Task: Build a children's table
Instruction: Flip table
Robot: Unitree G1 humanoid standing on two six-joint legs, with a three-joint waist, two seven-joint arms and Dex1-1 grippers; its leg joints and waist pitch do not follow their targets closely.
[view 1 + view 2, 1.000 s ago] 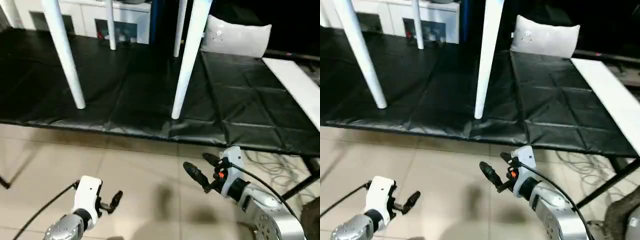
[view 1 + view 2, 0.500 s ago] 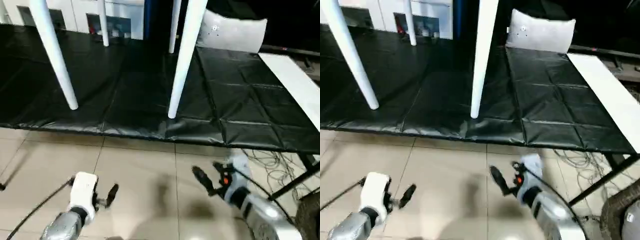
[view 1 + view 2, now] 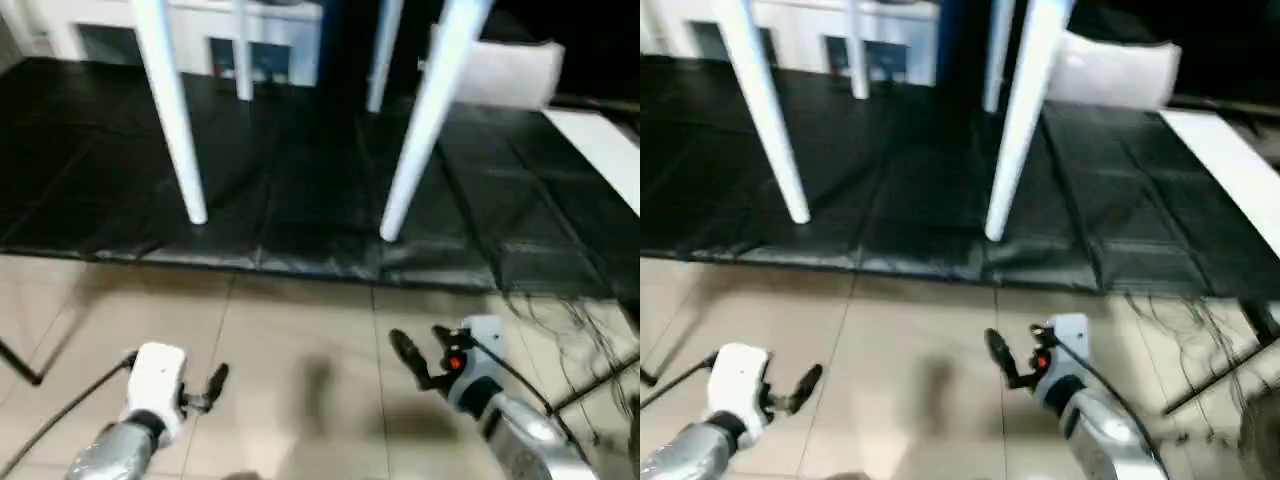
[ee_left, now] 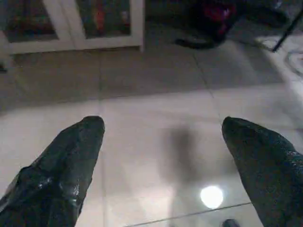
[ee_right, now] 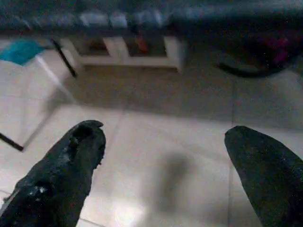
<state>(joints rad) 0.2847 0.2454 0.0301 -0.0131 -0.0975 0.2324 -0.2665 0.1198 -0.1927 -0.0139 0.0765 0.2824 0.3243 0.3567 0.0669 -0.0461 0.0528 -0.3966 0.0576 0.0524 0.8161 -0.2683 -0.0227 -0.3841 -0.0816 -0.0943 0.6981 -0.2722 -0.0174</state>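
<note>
**Inventory: children's table standing, both jaws empty**

Item 1. The children's table: white, standing on its legs on the black padded mat. Four round tapered legs show; the top runs out past the upper edge of my head views. Near legs: one at 11 o'clock, one at 1 o'clock. Far legs: two thinner-looking ones toward 12 o'clock. The feet of both near legs rest on the mat, close to its front edge.

Item 2. My left gripper: at 7 o'clock, over the pale floor tiles, well apart from the table. Jaws stand wide, nothing between them; my wrist view shows bare tile in the gap.

Item 3. My right gripper: at 5 o'clock, also over tiles, short of the mat's edge. Jaws spread wide, empty.

Item 4. Surroundings: a white cabinet with glass doors beyond the mat at 12 o'clock; a pale cushion at 1 o'clock; a flat white board at 2 o'clock; loose cables on the floor at 4 o'clock.
</note>
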